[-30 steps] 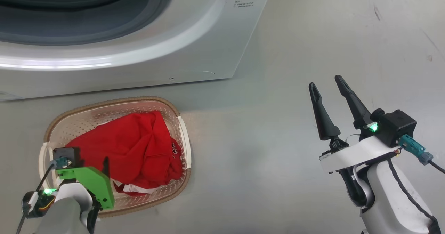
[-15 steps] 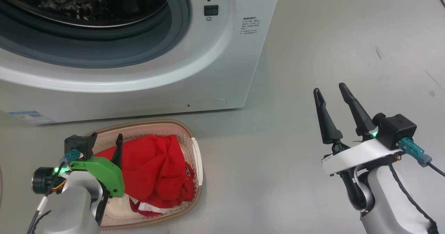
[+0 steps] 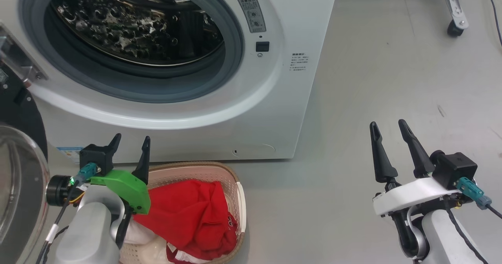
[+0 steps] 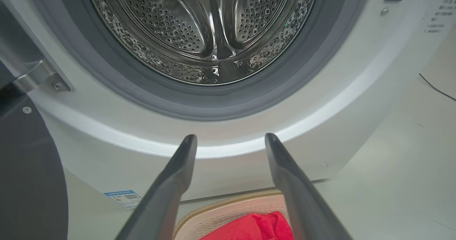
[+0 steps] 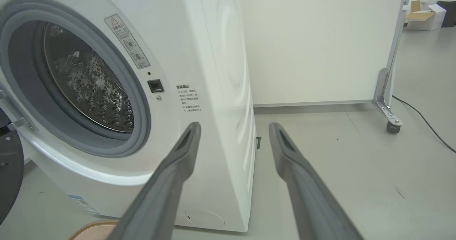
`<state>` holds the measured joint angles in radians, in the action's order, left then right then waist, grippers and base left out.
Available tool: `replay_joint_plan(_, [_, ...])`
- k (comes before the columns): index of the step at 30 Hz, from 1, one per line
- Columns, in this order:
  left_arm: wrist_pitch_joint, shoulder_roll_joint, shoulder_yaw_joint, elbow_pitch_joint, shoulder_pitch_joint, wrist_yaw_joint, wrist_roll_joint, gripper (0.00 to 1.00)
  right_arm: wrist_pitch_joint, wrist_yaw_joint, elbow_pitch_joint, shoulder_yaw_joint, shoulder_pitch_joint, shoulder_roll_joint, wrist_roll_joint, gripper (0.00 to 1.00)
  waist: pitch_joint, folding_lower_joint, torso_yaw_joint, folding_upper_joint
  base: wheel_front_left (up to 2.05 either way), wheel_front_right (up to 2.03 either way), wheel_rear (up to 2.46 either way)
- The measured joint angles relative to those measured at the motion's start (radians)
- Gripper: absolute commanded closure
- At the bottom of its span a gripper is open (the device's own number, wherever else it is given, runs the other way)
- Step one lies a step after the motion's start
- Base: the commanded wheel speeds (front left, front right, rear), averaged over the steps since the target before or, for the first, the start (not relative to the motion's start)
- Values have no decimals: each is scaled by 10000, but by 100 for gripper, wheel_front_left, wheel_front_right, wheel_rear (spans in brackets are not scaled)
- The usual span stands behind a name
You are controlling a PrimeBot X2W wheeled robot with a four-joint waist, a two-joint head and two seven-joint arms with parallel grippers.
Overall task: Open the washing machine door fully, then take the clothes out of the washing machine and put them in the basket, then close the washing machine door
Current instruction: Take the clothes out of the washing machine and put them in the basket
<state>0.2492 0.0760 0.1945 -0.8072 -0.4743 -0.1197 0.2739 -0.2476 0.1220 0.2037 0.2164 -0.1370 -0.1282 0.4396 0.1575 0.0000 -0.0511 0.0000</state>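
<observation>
The washing machine (image 3: 298, 13) stands with its steel drum (image 3: 133, 24) open to view, and I see no clothes in the drum. The washing machine door (image 3: 15, 111) hangs open at the far left, glass bowl toward me. The basket (image 3: 231, 177) sits on the floor before the machine, holding red clothes (image 3: 188, 217) over a white piece (image 3: 145, 232). My left gripper (image 3: 131, 138) is open and empty above the basket's back left rim. In the left wrist view the left gripper (image 4: 231, 136) points at the machine's front below the drum (image 4: 203, 26). My right gripper (image 3: 387, 123) is open and empty over bare floor.
Grey floor stretches right of the machine. A wheeled metal frame foot (image 3: 455, 28) and a black cable (image 3: 494, 13) lie at the far right. In the right wrist view a white panel (image 5: 320, 36) stands behind the machine.
The head camera has tilted up, bringing the drum and door into view. My left gripper has risen from over the red clothes to above the basket's back rim. The right gripper has risen a little.
</observation>
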Motion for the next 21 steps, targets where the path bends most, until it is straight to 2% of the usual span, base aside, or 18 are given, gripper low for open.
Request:
replay_joint_plan(4, [0, -21, -113, 316, 314, 0, 84, 0, 0, 0, -25, -15, 170, 0, 0, 0, -296, 0, 131, 0, 0, 0, 0])
replay_joint_plan(11, [2, -81, -485, 1638, 988, 0, 178, 0, 0, 0, -142, -19, 489, 4, 0, 0, -824, 0, 311, 0, 0, 0, 0])
replay_joint_plan(21, [2, -221, -677, 3035, 2085, 105, 180, 0, 0, 0, -299, -58, 819, 4, 0, 0, -1150, 0, 372, 0, 0, 0, 0])
